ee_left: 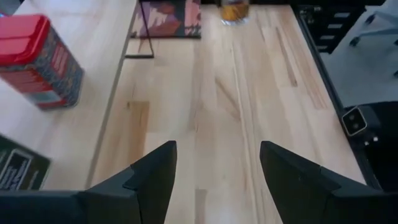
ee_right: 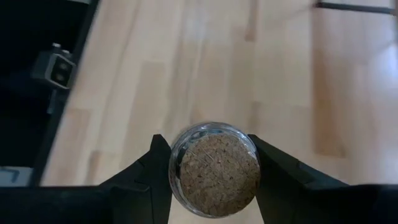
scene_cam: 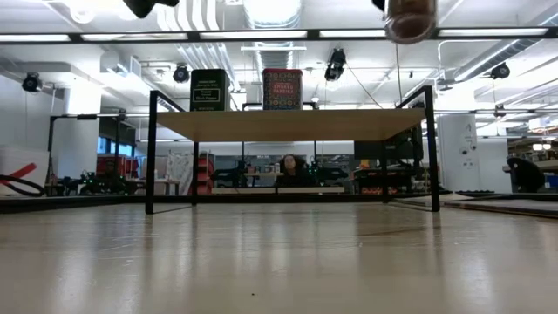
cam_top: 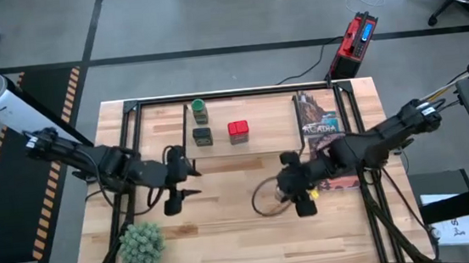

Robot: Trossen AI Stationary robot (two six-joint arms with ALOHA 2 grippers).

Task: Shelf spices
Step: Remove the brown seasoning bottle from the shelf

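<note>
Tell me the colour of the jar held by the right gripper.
The round jar is clear glass with a tan-brown cork top, seen best in the right wrist view.

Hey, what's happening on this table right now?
The robot is shelving spices. The right gripper is shut on the round cork-topped jar, held up off the table in front of the shelf. The green-capped jar, dark tin and red tin already stand on the shelf. The left gripper hangs open nearby, empty.

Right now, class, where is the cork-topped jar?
The cork-topped jar is held in the right gripper, lifted above the table's right-centre, short of the shelf.
</note>
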